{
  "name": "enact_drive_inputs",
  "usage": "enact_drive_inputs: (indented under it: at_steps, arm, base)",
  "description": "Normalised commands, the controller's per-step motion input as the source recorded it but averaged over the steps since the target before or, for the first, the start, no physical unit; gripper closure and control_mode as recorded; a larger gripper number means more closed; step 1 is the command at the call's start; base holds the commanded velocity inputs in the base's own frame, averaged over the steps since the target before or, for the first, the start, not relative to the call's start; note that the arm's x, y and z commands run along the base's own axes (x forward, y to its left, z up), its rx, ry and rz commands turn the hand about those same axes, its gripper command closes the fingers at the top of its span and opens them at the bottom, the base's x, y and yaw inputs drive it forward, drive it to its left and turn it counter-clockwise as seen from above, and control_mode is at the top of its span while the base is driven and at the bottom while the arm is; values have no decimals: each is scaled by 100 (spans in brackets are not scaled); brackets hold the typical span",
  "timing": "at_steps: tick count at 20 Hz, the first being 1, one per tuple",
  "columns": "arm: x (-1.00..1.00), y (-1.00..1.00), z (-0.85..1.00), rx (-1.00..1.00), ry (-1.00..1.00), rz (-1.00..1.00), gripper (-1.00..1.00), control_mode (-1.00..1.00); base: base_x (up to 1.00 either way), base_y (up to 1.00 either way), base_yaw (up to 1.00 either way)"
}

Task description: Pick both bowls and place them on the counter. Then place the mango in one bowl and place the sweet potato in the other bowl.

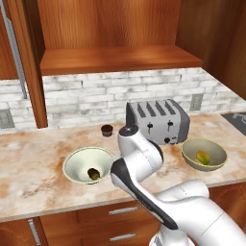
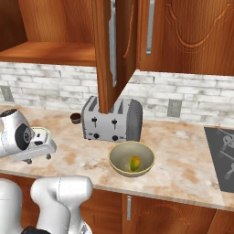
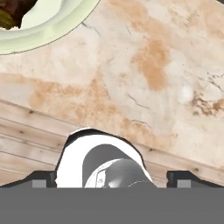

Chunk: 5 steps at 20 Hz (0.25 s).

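Observation:
On the marble counter [image 1: 29, 168] stands the white bowl [image 1: 89, 165] with the dark sweet potato [image 1: 93, 174] lying inside it. To the right, the grey-olive bowl [image 1: 204, 154] holds the yellow-green mango [image 1: 202, 157]; the right base view shows this bowl [image 2: 131, 158] and mango [image 2: 134, 163] at centre. My gripper [image 2: 37, 159] hangs above the counter's front edge, just right of the white bowl [image 2: 40, 133], open and holding nothing. In the hand view the gripper [image 3: 111, 179] has its fingertips [image 3: 43, 178] wide apart over the counter [image 3: 153, 65], with the white bowl [image 3: 43, 22] and sweet potato [image 3: 11, 11] at top left.
A grey toaster [image 1: 156, 120] stands behind the bowls, with a small dark cupcake-like thing [image 1: 107, 129] to its left. A wooden shelf [image 1: 115, 57] runs above the brick backsplash. An open cabinet door [image 2: 106, 55] hangs over the toaster. A cooktop [image 2: 221, 155] lies at far right.

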Motion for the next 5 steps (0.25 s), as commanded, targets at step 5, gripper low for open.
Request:
enact_drive_inputs:
  at_steps: [5]
  arm:
    - [20,-22,0,2,0,0,-100,-100]
  base:
    - [0,0,0]
